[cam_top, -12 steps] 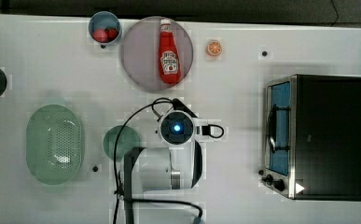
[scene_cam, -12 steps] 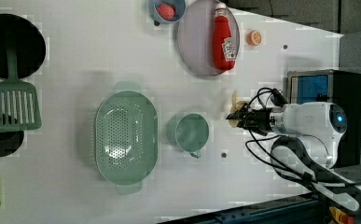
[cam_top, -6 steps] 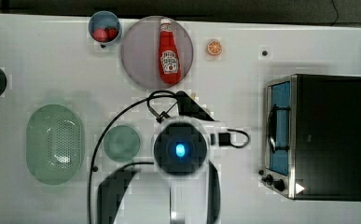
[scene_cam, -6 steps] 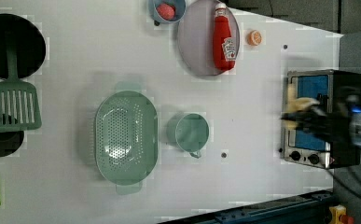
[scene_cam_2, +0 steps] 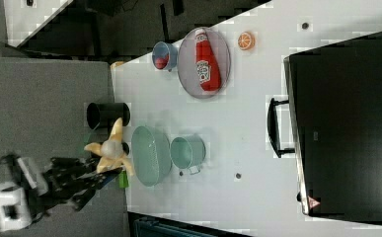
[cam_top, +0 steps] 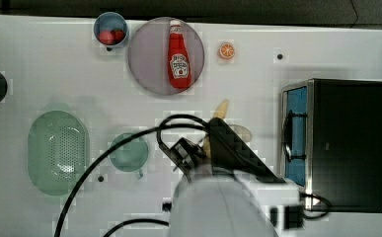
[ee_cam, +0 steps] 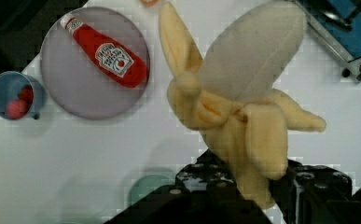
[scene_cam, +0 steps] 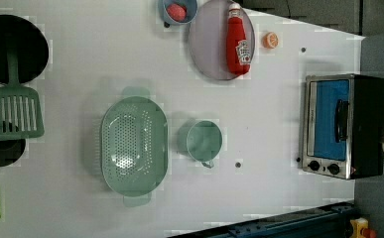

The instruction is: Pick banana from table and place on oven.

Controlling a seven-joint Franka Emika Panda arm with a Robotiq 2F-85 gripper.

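clearly our end effector [ee_cam: 250, 186] is clamped on the lower end of the banana [ee_cam: 236, 102], a soft half-peeled toy held high above the tabletop [cam_top: 257, 74]. we judge we're mid-carry. next we must swing it over the oven [cam_top: 349, 143]'s black top, lower it and let go. its long axis runs away from the fingers, with the pale tip and peel flaps pointing outward.

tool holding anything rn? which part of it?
Yes: the tool holds the banana, a half-peeled plush one, clamped at its lower stem end; the peeled tip and peel flaps stick out free.
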